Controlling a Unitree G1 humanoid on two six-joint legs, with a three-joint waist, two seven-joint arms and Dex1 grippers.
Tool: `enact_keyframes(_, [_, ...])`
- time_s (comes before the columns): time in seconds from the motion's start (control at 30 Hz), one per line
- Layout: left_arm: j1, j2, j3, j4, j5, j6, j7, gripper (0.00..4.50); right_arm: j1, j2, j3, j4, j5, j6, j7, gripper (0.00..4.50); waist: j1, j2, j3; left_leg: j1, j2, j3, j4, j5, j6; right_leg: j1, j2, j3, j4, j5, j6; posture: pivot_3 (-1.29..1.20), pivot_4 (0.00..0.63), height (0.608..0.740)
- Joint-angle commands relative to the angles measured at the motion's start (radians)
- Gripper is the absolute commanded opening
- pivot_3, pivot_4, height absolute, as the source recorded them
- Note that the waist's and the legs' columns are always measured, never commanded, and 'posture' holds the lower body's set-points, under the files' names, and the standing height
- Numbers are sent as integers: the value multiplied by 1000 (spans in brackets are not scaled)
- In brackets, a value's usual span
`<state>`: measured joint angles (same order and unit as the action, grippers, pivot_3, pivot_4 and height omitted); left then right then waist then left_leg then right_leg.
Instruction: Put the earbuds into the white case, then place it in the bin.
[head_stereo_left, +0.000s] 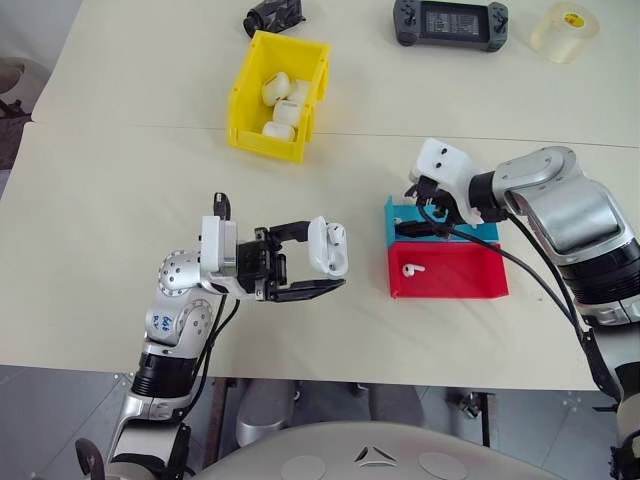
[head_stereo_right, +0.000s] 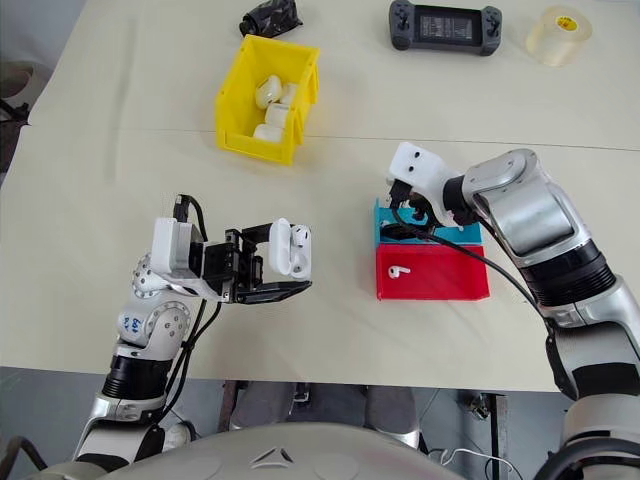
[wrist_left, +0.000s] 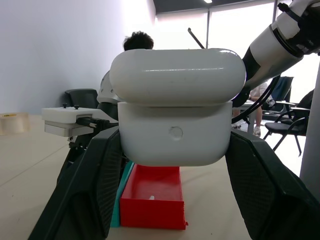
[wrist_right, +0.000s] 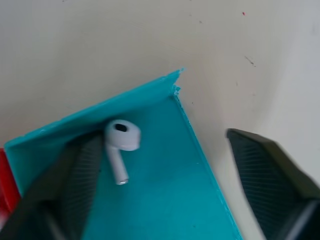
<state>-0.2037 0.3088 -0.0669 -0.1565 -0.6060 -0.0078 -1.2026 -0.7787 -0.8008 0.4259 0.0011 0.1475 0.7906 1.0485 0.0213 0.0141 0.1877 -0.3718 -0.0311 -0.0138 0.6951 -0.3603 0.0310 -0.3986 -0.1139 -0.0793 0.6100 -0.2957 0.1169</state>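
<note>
White case (head_stereo_left: 328, 248) clamped between the two black fingers of the left gripper (head_stereo_left: 310, 262), held above the table (head_stereo_left: 120, 200) near the front edge, left of the trays. Lid is flipped open; the head view shows something white seated in the case top, can't tell more. From the left wrist the case (wrist_left: 176, 137) fills the gap between both fingers, pressed on each side, lid up.

Right gripper (wrist_right: 165, 180) is angled down over the blue tray (wrist_right: 170, 200), fingers apart. One finger (wrist_right: 80, 180) sits inside the tray just beside an earbud (wrist_right: 120, 147) lying on the tray floor, near the tray's corner; can't tell if it touches the bud. Other finger (wrist_right: 270, 175) is outside the tray wall, over bare table. Nothing gripped. In the head view the right gripper (head_stereo_left: 425, 205) hangs over the far end of the blue tray (head_stereo_left: 392, 215).

Red tray (head_stereo_left: 470, 285) sits touching the blue one on its near side, second earbud (head_stereo_left: 412, 269) lying in it toward the left end.

Yellow bin (head_stereo_left: 250, 80) is far left on the table, well apart from both grippers, with several white cases (head_stereo_left: 282, 105) already inside.

Far edge: black game controller (head_stereo_left: 450, 22), tape roll (head_stereo_left: 565, 30) to its right, a dark object (head_stereo_left: 272, 15) just beyond the bin.
</note>
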Motion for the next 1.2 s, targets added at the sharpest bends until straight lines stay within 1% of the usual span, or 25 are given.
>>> enact_keyframes(0.03, [-6, 6, 8, -36, -4, -18, 4, 2756, -8, -2, -2, -8, -28, -39, 24, 2866, 0, 0, 0, 0, 0, 0, 0, 0, 0, 0, 0, 0, 0, 0, 0, 0, 150, 740])
enact_keyframes(0.43, [-13, 8, 9, -36, -6, -17, 5, 2756, 9, 11, -9, -21, -56, -57, 50, 2866, 0, 0, 0, 0, 0, 0, 0, 0, 0, 0, 0, 0, 0, 0, 0, 0, 150, 740])
enact_keyframes(0.53, [-15, 9, 9, -38, -5, -16, 7, 2756, 12, 15, -9, -26, -59, -55, 54, 2274, 0, 0, 0, 0, 0, 0, 0, 0, 0, 0, 0, 0, 0, 0, 0, 0, 150, 740])
enact_keyframes(0.63, [-14, 9, 10, -40, -6, -15, 10, 2756, 12, 15, -8, -25, -63, -56, 61, 1307, 0, 0, 0, 0, 0, 0, 0, 0, 0, 0, 0, 0, 0, 0, 0, 0, 150, 740])
enact_keyframes(1.07, [-11, 11, 9, -45, -9, -14, 12, 2756, 17, 11, -1, -34, -76, -48, 74, 1307, 0, 0, 0, 0, 0, 0, 0, 0, 0, 0, 0, 0, 0, 0, 0, 0, 150, 740])
enact_keyframes(1.1, [-11, 11, 8, -46, -9, -14, 13, 2756, 18, 11, -2, -35, -77, -47, 77, 942, 0, 0, 0, 0, 0, 0, 0, 0, 0, 0, 0, 0, 0, 0, 0, 0, 150, 740])
enact_keyframes(1.13, [-11, 11, 9, -46, -9, -13, 13, 2756, 20, 10, -1, -37, -78, -47, 81, 700, 0, 0, 0, 0, 0, 0, 0, 0, 0, 0, 0, 0, 0, 0, 0, 0, 150, 740])
enact_keyframes(1.17, [-11, 11, 9, -46, -9, -13, 13, 2756, 21, 9, -1, -39, -79, -46, 83, 507, 0, 0, 0, 0, 0, 0, 0, 0, 0, 0, 0, 0, 0, 0, 0, 0, 150, 740])
enact_keyframes(1.2, [-10, 11, 9, -47, -10, -13, 12, 2756, 23, 9, -2, -41, -80, -46, 84, 507, 0, 0, 0, 0, 0, 0, 0, 0, 0, 0, 0, 0, 0, 0, 0, 0, 150, 740])
